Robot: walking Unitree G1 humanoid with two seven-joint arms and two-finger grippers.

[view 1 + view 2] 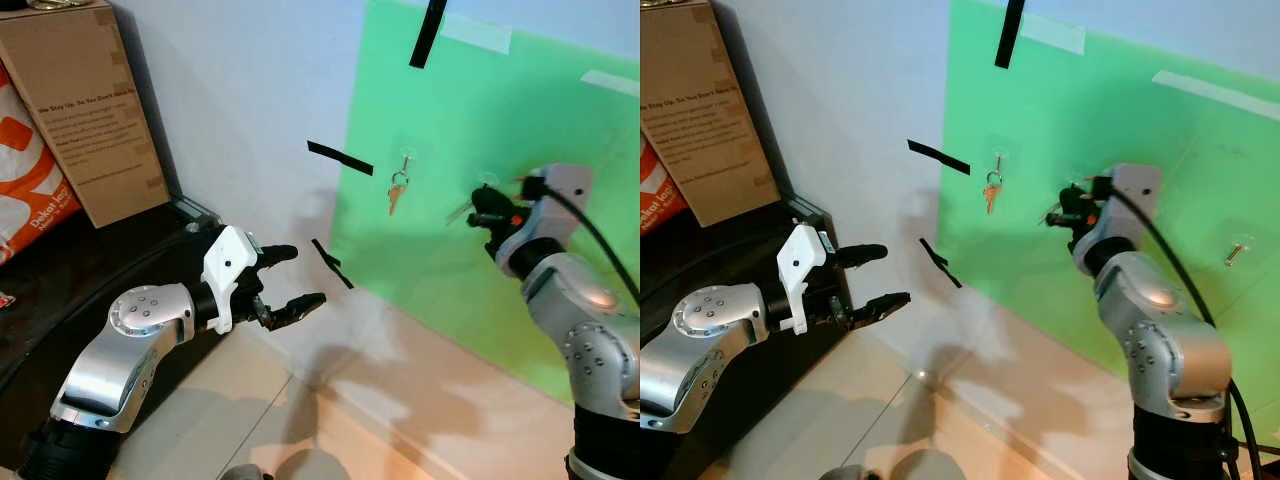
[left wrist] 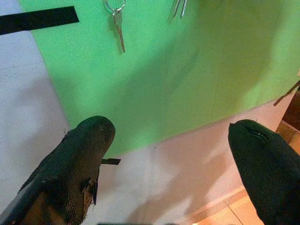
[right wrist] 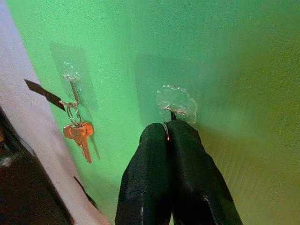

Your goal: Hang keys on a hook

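A green board [image 1: 450, 290] on the wall carries clear stick-on hooks. An orange key on a ring [image 1: 398, 190] hangs from the left hook [image 3: 71, 79]. My right gripper [image 1: 480, 212] is pressed up to the middle hook [image 3: 176, 107], fingers shut on the ring of a silver key set [image 1: 459, 211]. The silver keys dangle to the left of the fingers, and the ring's wire shows between the fingertips [image 3: 165, 136] just under the hook. My left gripper [image 1: 298, 275] hovers open and holds nothing, lower left near the white wall.
A cardboard box [image 1: 95, 110] and an orange-white bag [image 1: 30, 185] stand on a dark cabinet [image 1: 70, 270] at the left. Black tape strips [image 1: 340, 157] mark the wall. Another hook [image 1: 1237, 250] sits far right on the board. Tiled floor [image 1: 330, 430] lies below.
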